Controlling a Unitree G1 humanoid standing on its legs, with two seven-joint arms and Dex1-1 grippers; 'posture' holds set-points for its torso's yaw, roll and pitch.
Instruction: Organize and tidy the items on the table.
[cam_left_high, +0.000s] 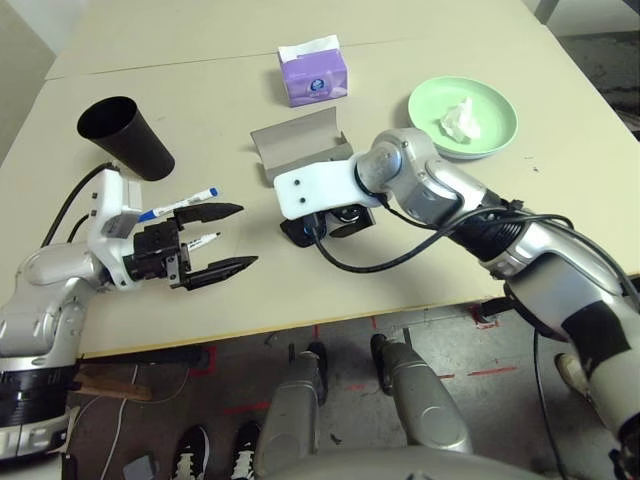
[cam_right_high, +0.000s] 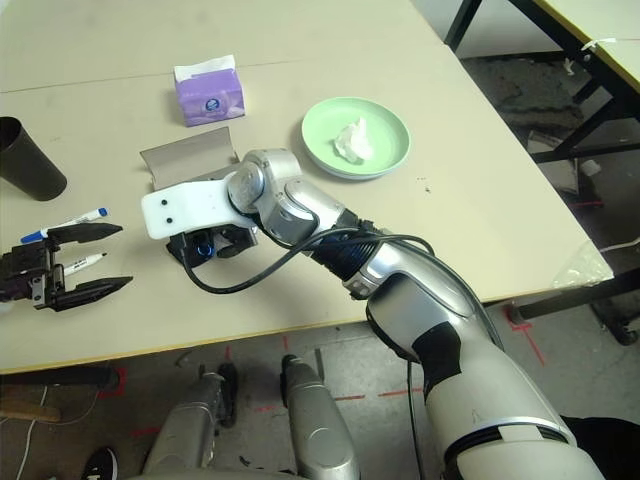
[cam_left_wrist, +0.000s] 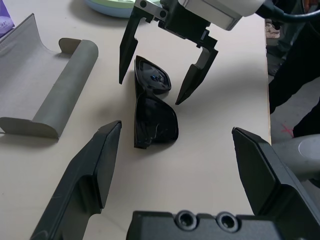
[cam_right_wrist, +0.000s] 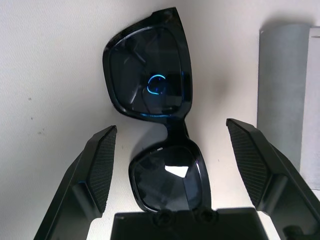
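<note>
Directly beneath the wide-open, empty right gripper (cam_left_wrist: 167, 82), the sunglasses (cam_left_wrist: 152, 107) are straddled, frame crossing the gap between fingers.

Red tape marks (cam_left_high: 480, 372) on the grey floor (cam_right_high: 560, 330).

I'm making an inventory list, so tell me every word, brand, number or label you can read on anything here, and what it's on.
No text can be read in these pictures.
Purple tissue box: a round dark blue emblem on its front, print too small to read.
Two white markers: no legible print on the barrels.
Black sunglasses, grey glasses case, black cup and green plate: no markings visible.
</note>
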